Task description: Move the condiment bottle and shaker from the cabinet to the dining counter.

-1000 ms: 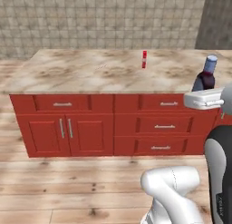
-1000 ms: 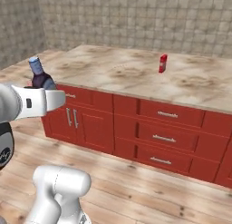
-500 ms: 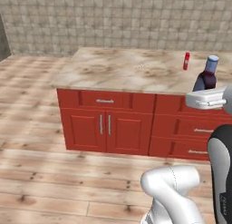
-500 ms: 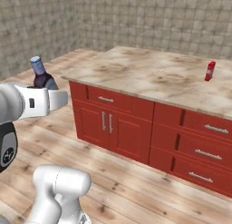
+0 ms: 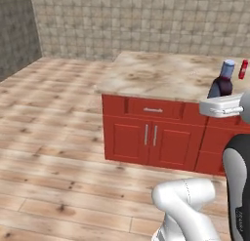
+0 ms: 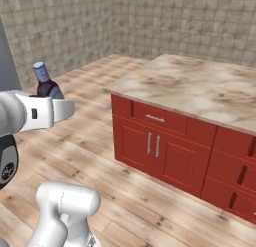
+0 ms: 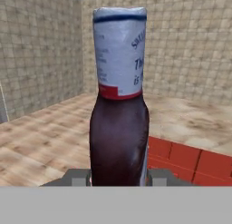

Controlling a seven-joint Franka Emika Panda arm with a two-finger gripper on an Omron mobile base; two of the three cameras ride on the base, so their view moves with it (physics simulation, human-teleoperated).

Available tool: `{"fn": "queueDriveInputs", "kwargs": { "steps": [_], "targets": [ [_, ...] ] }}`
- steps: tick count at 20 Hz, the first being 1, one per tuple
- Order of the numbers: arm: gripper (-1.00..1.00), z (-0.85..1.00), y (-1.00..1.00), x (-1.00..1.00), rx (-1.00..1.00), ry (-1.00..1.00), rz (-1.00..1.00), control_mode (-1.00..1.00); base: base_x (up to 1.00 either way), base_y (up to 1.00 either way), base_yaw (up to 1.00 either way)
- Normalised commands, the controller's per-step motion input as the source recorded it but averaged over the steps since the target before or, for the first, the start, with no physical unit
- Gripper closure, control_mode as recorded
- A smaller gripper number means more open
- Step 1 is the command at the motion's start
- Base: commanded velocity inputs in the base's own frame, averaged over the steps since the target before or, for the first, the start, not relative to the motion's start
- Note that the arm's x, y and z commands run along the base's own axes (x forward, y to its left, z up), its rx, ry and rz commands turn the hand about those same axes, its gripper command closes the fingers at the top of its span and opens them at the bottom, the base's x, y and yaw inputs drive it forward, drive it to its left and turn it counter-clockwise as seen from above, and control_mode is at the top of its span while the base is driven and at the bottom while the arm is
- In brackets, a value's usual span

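Hand point(image 7: 118, 178): pinching the condiment bottle point(image 7: 118, 128) low on its body, one finger point(image 7: 76, 177) on either side; carried in the air, clear of any surface.

Condiment bottle: upright, dark rounded body, narrow neck, pale blue-grey cap with printed lettering and a red band at the base of the cap. In the left base view it point(image 5: 222, 84) rises just above the white hand point(image 5: 222, 107) at the right edge; in the right base view it point(image 6: 45, 83) stands above the hand point(image 6: 50, 112) at the left edge.

Cabinet: beige-brown marbled tabletop over red fronts, with a pair of doors point(image 5: 151, 137) bearing two vertical silver handles and a drawer above with a horizontal handle. Lies beyond the hand, well apart from the bottle in the right base view point(image 6: 200, 88).

Small red item point(image 5: 242, 69): stands upright on the tabletop toward the far right edge of the left base view; too small to identify further.

Floor point(image 5: 53, 137): pale wooden planks. Walls point(image 6: 150, 21): grey-beige tile.
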Motion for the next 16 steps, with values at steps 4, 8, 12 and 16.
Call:
{"fn": "queueDriveInputs", "kwargs": {
  "steps": [4, 8, 12, 16],
  "targets": [
    [1.00, 0.00, 0.00, 0.00, 0.00, 0.00, 0.00, 1.00, 0.28, 0.85, 0.09],
    [1.00, 0.00, 0.00, 0.00, 0.00, 0.00, 0.00, 1.00, 0.63, 0.89, 0.00],
    [1.00, 0.00, 0.00, 0.00, 0.00, 0.00, 0.00, 1.00, 0.81, 0.99, -0.06],
    [1.00, 0.00, 0.00, 0.00, 0.00, 0.00, 0.00, 1.00, 0.87, 1.00, -0.14]
  ]
}}
